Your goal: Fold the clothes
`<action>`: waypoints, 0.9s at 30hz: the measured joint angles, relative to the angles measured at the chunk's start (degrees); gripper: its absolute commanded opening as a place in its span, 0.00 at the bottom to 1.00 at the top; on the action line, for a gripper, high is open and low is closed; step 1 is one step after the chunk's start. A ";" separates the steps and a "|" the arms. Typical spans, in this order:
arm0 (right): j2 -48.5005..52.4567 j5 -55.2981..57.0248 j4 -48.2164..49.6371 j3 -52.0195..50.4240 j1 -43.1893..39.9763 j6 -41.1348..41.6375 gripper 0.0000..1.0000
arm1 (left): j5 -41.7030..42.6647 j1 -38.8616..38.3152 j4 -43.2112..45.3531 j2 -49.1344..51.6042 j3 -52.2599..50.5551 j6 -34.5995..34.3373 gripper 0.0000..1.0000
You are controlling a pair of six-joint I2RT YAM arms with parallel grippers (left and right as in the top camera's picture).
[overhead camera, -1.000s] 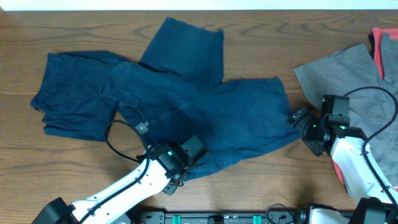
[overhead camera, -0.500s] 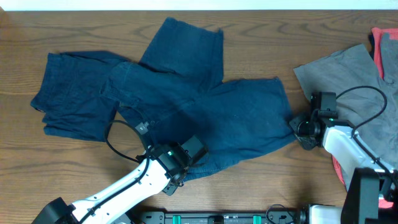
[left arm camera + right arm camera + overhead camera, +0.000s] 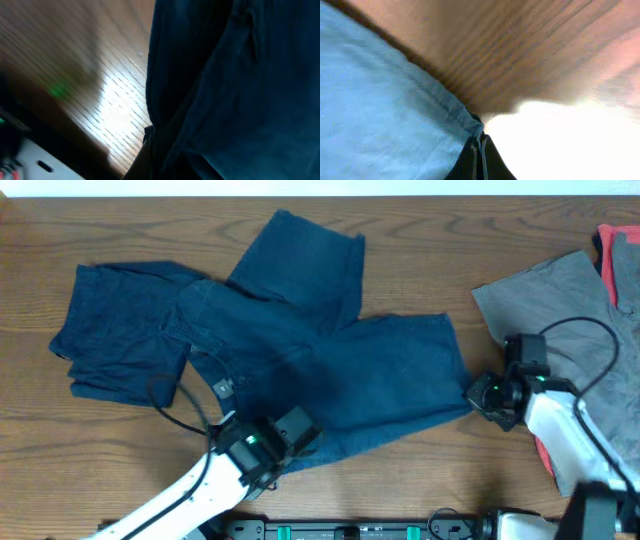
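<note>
Nearest me, the left pincer [image 3: 290,432] sits on the near hem of the shorts [image 3: 340,370]. Its wrist view shows dark cloth bunched at the fingers, so I judge it closed on that hem. The right pincer [image 3: 480,393] is at the shorts' right corner, and its wrist view shows the stitched hem nipped between the fingers [image 3: 470,162], so it is clamped on the shorts too.

The shorts lie spread across the middle of the tabletop [image 3: 450,250], one leg running right and the other angled toward the far edge. The cloth looks like soft, light denim: it will drape and sag between two holds, and a single layer can slip free. I judge the seams and hems are the places to hold, since they are thicker and keep a line.

On the left, the shorts' waist overlaps a second navy piece [image 3: 120,330], so a careless pull may drag that along. A grey piece [image 3: 550,300] lies close behind the right pincer, with a red piece [image 3: 622,255] at the far right. Bare wood is open along the far edge and at near centre, which gives room to carry the near hem across.
</note>
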 measured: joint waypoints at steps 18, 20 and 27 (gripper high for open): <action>-29.88 2.12 -19.89 15.82 -5.35 -10.58 0.01 | 4.00 -0.11 -2.80 -25.11 4.66 16.98 0.06; -29.99 2.54 -20.57 18.21 -5.51 -12.63 0.01 | 4.72 -0.11 -2.93 -26.23 6.40 17.86 0.06; -29.64 -0.02 -17.35 23.93 -5.49 -19.69 0.01 | 2.99 -0.17 -2.34 -27.47 8.83 18.91 0.06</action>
